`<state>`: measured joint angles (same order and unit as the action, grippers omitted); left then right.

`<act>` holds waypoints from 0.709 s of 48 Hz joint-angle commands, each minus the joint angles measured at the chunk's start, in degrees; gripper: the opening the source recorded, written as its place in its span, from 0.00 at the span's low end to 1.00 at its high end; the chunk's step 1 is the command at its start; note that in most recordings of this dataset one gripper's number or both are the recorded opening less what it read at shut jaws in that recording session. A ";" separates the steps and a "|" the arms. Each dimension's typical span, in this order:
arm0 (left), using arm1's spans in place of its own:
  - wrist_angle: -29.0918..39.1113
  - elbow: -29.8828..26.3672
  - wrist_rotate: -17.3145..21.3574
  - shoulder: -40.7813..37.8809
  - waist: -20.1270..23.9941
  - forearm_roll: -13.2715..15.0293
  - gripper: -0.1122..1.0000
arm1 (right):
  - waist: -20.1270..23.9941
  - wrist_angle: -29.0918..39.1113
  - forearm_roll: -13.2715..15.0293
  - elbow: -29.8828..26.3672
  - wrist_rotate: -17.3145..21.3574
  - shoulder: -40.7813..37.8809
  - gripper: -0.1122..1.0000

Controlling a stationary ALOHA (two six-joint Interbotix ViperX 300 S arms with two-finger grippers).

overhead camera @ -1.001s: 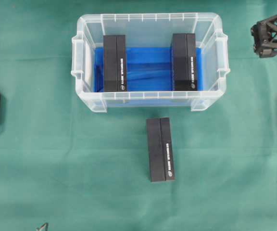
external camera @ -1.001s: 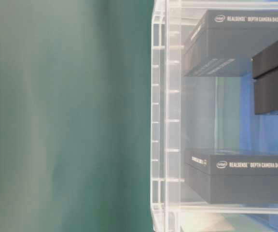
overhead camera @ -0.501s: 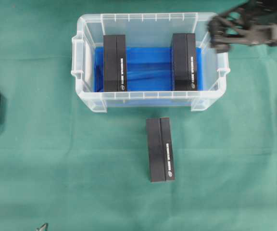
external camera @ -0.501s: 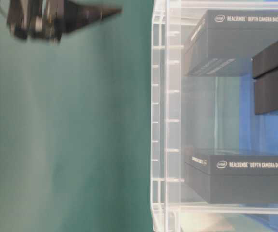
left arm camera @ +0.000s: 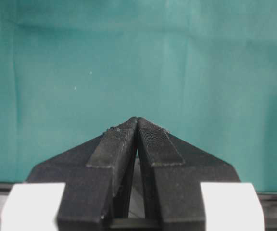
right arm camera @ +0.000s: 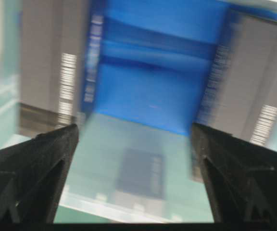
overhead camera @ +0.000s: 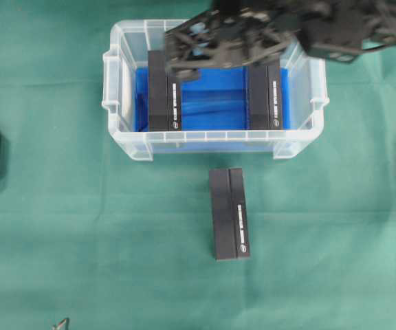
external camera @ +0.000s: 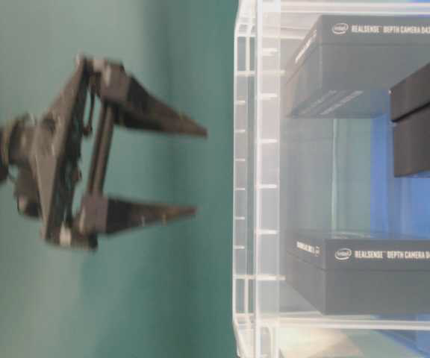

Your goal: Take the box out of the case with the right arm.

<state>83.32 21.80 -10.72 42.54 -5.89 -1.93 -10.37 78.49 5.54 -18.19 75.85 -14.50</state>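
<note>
Your right arm's fingers, spread wide and empty, hang over the case, two boxes standing inside: one left of the gap between the fingers, one right of it, long axes running along the fingers.

Clear case with blue floor, black boxes, green cloth, black tool.

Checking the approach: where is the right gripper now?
In the overhead view the right gripper, open and empty, is above the back of the case, over the gap between the two boxes.
</note>
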 commanded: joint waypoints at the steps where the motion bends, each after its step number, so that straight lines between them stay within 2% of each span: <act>1: -0.09 -0.88 0.00 0.35 0.18 -0.18 0.10 | 0.44 -0.26 -0.35 -5.10 -0.26 -0.88 0.93; 9: 0.00 -0.79 -0.09 0.79 0.09 -0.18 0.10 | 0.79 -0.26 -1.85 -10.20 -1.41 -4.83 0.93; 18: 1.14 -0.79 -0.09 0.79 0.18 -0.18 0.10 | 1.14 -0.62 -2.29 -13.27 -1.58 -7.29 0.93; 34: 1.67 -0.79 -0.09 0.79 0.09 -0.09 0.10 | 1.23 -1.14 -2.29 -13.71 -1.49 -7.65 0.93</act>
<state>85.08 21.80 -10.72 43.51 -5.80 -1.93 -9.32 77.78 3.34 -30.59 74.44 -23.47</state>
